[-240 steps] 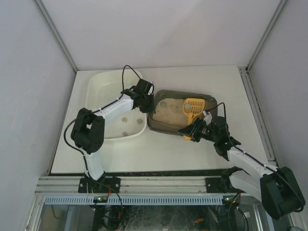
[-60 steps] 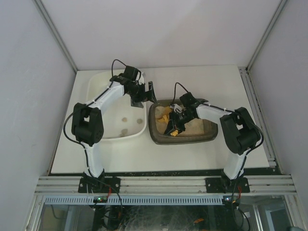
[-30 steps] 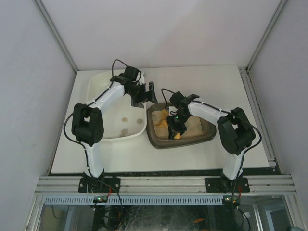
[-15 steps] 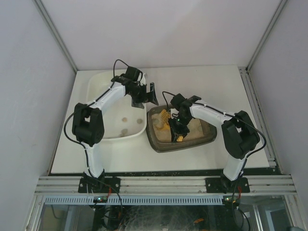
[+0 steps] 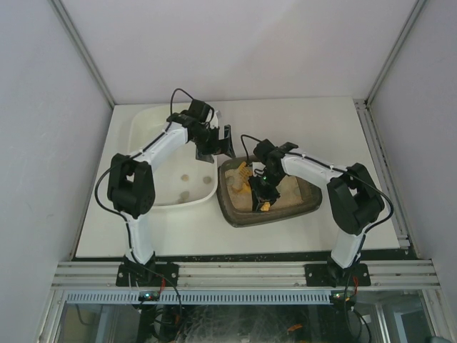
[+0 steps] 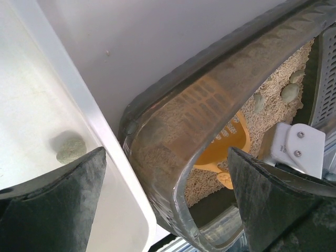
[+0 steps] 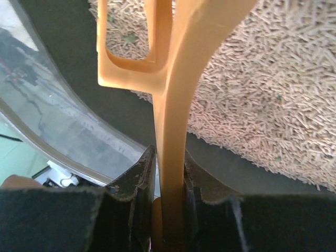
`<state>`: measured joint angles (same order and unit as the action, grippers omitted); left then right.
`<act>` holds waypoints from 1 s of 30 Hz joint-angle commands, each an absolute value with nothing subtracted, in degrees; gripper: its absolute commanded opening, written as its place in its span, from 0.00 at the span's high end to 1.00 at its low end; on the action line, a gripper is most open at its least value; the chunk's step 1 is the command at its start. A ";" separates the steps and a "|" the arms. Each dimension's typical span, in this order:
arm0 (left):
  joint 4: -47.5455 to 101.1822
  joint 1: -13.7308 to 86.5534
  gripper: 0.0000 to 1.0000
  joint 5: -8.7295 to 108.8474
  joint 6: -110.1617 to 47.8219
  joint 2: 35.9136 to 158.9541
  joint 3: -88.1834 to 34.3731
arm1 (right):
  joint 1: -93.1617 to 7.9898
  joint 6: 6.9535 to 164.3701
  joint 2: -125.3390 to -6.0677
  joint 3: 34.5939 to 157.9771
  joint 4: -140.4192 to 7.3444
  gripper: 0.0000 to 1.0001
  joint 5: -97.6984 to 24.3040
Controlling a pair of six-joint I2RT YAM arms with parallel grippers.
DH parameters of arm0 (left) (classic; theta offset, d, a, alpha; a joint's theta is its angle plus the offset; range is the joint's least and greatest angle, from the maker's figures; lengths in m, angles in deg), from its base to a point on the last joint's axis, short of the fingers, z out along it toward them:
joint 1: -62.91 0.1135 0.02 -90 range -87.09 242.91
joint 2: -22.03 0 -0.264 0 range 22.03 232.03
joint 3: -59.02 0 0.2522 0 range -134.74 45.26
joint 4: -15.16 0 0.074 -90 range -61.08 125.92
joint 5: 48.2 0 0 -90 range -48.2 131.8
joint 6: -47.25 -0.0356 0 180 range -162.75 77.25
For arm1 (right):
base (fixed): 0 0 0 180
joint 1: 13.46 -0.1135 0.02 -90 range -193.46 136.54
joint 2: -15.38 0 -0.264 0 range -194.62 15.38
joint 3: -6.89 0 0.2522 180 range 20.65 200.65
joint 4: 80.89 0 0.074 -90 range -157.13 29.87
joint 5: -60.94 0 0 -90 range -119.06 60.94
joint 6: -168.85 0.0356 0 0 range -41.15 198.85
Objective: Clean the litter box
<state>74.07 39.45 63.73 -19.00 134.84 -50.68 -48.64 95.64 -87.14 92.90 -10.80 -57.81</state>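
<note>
The litter box (image 5: 300,200) is a dark brown tray of beige litter (image 7: 262,79) at the table's middle, angled, with its left end against the white tub. My left gripper (image 5: 216,146) hangs open over the box's far-left corner. In the left wrist view that gripper (image 6: 168,205) has the box's rim (image 6: 178,173) between its wide-apart fingers, not touching. My right gripper (image 5: 263,193) is shut on the handle of a yellow scoop (image 5: 243,174), whose head lies in the litter. The handle (image 7: 170,131) shows pinched between the jaws. Grey clumps (image 6: 289,92) lie in the litter.
A white plastic tub (image 5: 146,121) stands left of the litter box and holds three grey clumps (image 5: 184,179). One such clump (image 6: 70,147) shows in the left wrist view. Enclosure walls ring the table, and a metal rail runs along its near edge.
The right gripper has drawn the scoop slightly nearer through the litter. The box has turned a little. The left gripper has shifted slightly right and has opened.
</note>
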 commanded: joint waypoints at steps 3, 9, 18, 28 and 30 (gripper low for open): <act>73.99 38.04 0.00 64.05 -20.15 131.85 -51.06 | -51.93 93.95 -89.74 93.62 -8.19 1.00 -69.97; 74.01 37.95 0.00 63.15 -20.63 131.57 -51.08 | -52.26 94.78 -86.78 91.51 -10.31 1.00 -75.27; 74.54 38.00 0.00 61.35 -21.22 130.43 -51.42 | -51.34 101.18 -84.30 84.15 -21.64 1.00 -85.32; 74.18 37.95 0.00 60.31 -21.54 129.22 -51.07 | -46.49 105.95 -82.71 79.68 -27.80 1.00 -88.96; 73.81 37.89 0.00 60.25 -21.58 129.01 -50.77 | -45.15 105.37 -80.58 78.26 -26.25 1.00 -87.83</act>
<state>76.41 38.64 59.82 -20.07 133.99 -50.68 -46.98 105.65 -85.42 80.29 -26.66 -84.82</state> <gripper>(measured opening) 0.996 0.189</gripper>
